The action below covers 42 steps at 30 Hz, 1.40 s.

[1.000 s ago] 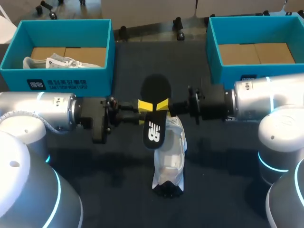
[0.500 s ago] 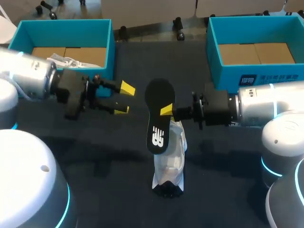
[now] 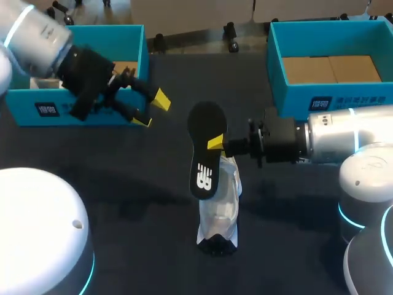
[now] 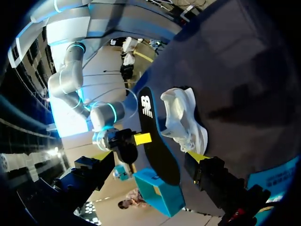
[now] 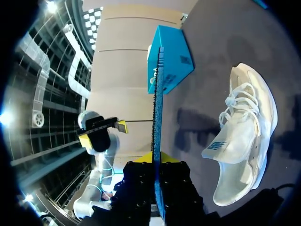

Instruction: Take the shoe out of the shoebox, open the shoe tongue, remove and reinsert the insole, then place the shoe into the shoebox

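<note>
Well, my right gripper (image 3: 216, 143) is pinching the black insole (image 3: 206, 150) by one long edge, with a yellow finger on each side of it. The insole hangs in the air over the middle of the black table (image 3: 123, 203), with its flat side facing up. It covers the far end of the white shoe (image 3: 220, 203), so I cannot see that part from above. The shoe lies on the table under the insole and looks to be upright on its sole, with its laces showing. It is outside both boxes and points at the far edge. My left gripper (image 3: 150, 110) has its fingers spread wide with nothing in them. It is up in the air near the front of the blue shoebox (image 3: 37, 110) at the far left corner, well apart from the insole. My left arm goes over that box and hides part of it. A second blue box (image 3: 331, 92) sits at the far right corner, behind my right arm.
</note>
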Motion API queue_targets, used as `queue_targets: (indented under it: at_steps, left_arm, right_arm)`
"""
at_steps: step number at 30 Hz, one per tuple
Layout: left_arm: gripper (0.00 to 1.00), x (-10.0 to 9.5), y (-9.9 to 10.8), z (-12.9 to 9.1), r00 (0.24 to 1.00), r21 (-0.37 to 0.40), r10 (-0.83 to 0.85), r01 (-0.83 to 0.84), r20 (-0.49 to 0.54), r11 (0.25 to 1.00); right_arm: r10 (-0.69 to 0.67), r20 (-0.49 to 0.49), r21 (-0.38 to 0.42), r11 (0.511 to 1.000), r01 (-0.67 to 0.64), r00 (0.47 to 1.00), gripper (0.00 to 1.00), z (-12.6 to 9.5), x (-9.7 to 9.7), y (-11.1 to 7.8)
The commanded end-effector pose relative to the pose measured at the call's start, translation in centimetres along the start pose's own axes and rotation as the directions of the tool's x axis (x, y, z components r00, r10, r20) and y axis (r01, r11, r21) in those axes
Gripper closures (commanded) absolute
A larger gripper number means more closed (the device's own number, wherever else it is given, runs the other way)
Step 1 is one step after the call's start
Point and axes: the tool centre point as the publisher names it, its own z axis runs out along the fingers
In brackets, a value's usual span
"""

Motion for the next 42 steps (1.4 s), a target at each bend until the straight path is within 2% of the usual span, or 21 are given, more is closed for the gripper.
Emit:
queue_targets:
  at_steps: [1, 7, 13, 16, 21, 25, 35, 42]
  left_arm:
    - [0.00, -0.4, 0.4, -0.2, 0.995, 0.048, 0.002, 0.003, -0.103, 0.999]
    - [0.00, -0.4, 0.4, -0.2, 0.995, 0.048, 0.002, 0.003, -0.103, 0.999]
    - [0.00, -2.7, 1.8, 0.0, 0.947, 0.080, 0.031, -0.005, -0.321, 0.997]
    - [0.00, -3.5, 2.1, 0.4, 0.913, 0.071, 0.039, -0.011, -0.407, 0.997]
    - [0.00, -3.9, 3.2, 1.5, 0.857, 0.071, -0.007, 0.051, -0.516, 0.996]
    - [0.00, -3.7, 3.9, 2.4, 0.828, 0.092, -0.035, 0.104, -0.559, 0.990]
    - [0.00, -5.0, 4.6, 3.7, 0.771, 0.056, -0.073, 0.140, -0.632, 0.989]
    - [0.00, -5.4, 5.8, 4.4, 0.731, 0.062, -0.125, 0.223, -0.671, 0.973]
  right_arm:
    - [0.000, 0.000, -0.003, 1.000, 0.000, 1.000, 1.00, 0.2, 0.0, -0.1]
    - [0.000, 0.000, -0.003, 1.000, 0.000, 1.000, 1.00, 0.2, 0.0, -0.1]
    - [0.000, 0.000, -0.003, 1.000, 0.000, 1.000, 1.00, 0.2, 0.0, -0.1]
    - [0.000, 0.000, -0.003, 1.000, 0.000, 1.000, 1.00, 0.2, 0.0, -0.1]
    - [0.000, 0.000, -0.003, 1.000, 0.000, 1.000, 1.00, 0.2, 0.0, -0.1]
    - [0.000, 0.000, -0.003, 1.000, 0.000, 1.000, 1.00, 0.2, 0.0, -0.1]
    - [0.000, 0.000, -0.003, 1.000, 0.000, 1.000, 1.00, 0.2, 0.0, -0.1]
    - [0.000, 0.000, -0.003, 1.000, 0.000, 1.000, 1.00, 0.2, 0.0, -0.1]
